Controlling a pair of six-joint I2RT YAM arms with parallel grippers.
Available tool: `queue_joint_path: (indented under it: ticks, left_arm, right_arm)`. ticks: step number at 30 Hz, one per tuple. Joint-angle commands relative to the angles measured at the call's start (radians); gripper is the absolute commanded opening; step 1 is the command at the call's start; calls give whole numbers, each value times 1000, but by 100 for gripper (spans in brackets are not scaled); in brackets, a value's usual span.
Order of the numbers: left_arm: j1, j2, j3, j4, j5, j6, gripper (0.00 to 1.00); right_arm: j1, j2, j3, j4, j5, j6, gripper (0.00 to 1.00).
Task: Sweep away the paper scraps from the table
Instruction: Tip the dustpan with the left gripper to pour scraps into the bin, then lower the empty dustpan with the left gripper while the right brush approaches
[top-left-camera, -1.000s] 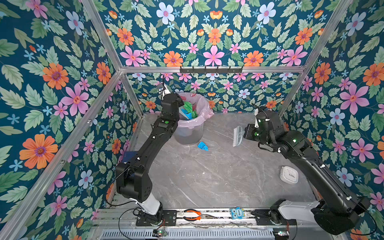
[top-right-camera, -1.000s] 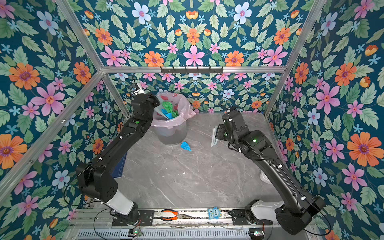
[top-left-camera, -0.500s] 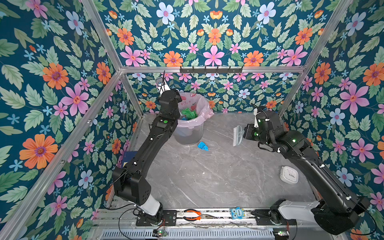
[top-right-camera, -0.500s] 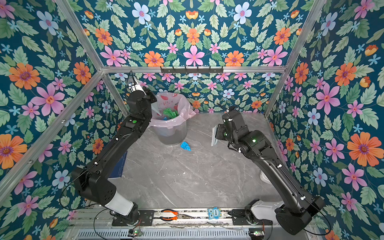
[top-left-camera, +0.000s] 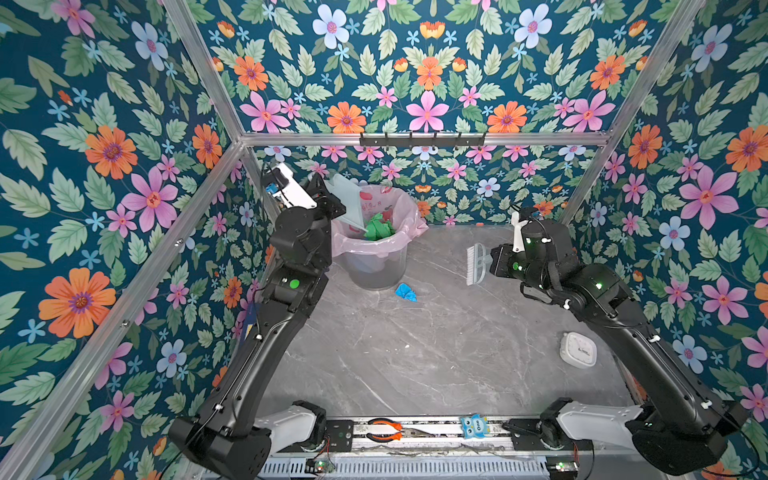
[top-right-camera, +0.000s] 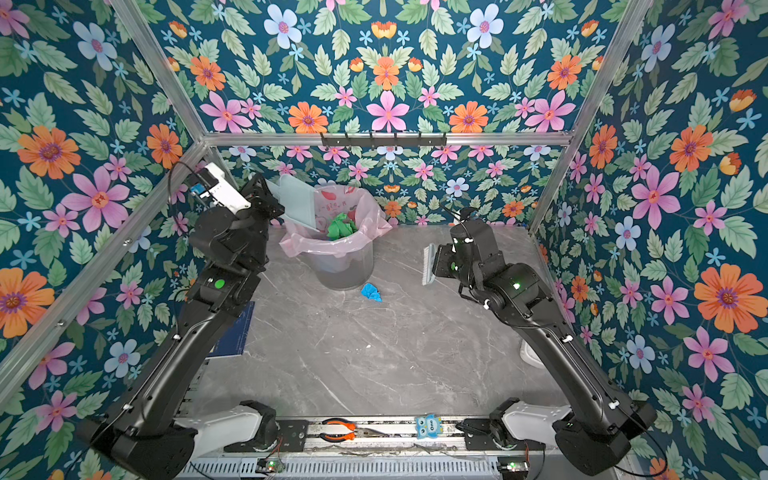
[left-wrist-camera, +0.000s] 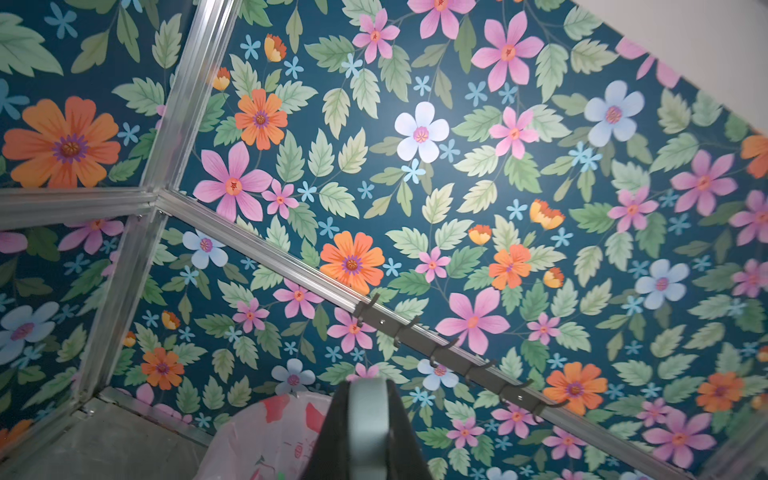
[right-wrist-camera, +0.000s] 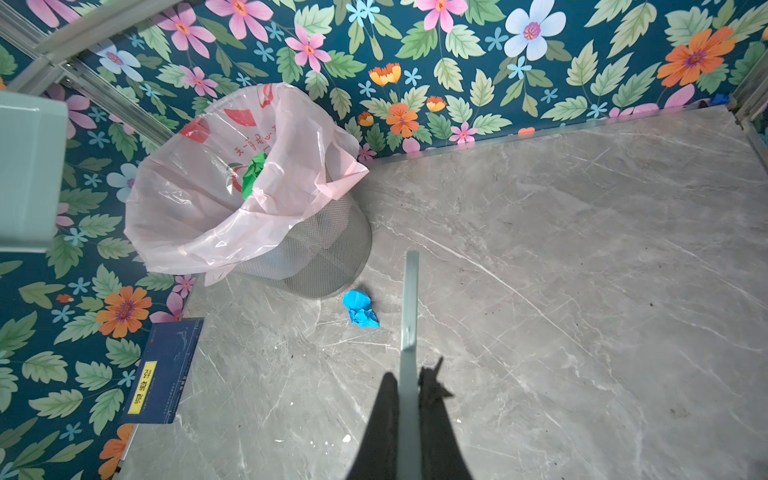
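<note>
One crumpled blue paper scrap (top-left-camera: 406, 292) lies on the table (top-left-camera: 415, 361), just beside the foot of the mesh bin (top-left-camera: 376, 268) with its pink liner, on the side nearer the arms' bases. Green scraps (top-left-camera: 378, 226) already sit inside the bin. The left gripper (top-left-camera: 328, 198) is clamped on the handle of a pale dustpan (top-left-camera: 349, 203), raised and tipped over the bin's mouth, so the step in hand looks like emptying a load. The right gripper (top-left-camera: 492, 262) is closed tight on a small brush (top-left-camera: 476, 264), held to the right of the bin, apart from the scrap and, as far as I can judge, clear of the marble. The next move probably calls for the pan to come down with its lip flat on the table near the blue scrap, and for the brush to drop behind the scrap and push it in. Room is tight on the bin side, where the scrap nearly meets the mesh, and the back wall stands close behind. The middle and front of the table are bare and wide. A white device (top-left-camera: 577, 350) near the right wall and a dark blue booklet (top-right-camera: 232, 328) at the left edge lie well apart from that path.
</note>
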Motion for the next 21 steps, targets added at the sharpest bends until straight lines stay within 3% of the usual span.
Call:
queue_joint_path:
  ticks: [1,12,21]
  left_arm:
    - [1,-73,-76,-7,61,-119,0]
    - [1,-400,-454,-66,174,-382,0]
    - [0,-529,-765,74,188,-538,0]
  right_arm:
    - [0,-20,-21,56,-40,-35,0]
    - [-1,-50,-70,77,-17,-138,0]
    - [0,-3,-51,37,-29,-165,0]
